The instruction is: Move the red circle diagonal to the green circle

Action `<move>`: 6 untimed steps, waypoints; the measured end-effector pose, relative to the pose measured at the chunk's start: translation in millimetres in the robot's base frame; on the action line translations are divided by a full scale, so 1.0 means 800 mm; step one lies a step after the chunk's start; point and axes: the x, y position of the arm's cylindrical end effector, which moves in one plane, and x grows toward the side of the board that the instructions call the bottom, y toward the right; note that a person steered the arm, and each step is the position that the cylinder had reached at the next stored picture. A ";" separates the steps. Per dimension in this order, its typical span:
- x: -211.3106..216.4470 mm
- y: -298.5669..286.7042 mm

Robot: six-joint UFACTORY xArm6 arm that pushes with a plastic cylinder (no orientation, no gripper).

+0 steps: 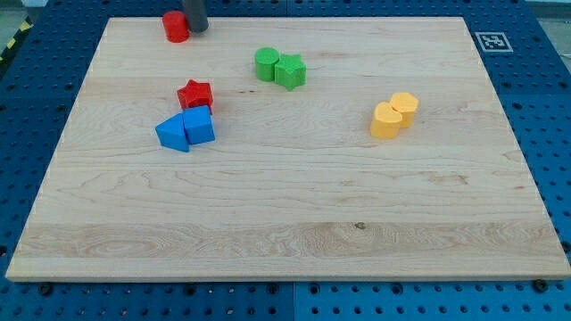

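Small red plastic circle block point(176, 26) judged light, rigid, easily slid; my tip point(196, 28) is seen touching its right side. No pincer fitted; nothing held. Green circle block point(266, 63) lies well apart.

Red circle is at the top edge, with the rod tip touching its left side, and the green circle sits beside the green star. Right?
Not quite: the camera view shows my tip on the right side of the red circle, not its left. The red circle is at the top edge, and the green circle sits beside the green star.
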 end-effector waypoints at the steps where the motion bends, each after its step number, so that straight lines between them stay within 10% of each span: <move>1: 0.021 0.030; 6: 0.015 -0.054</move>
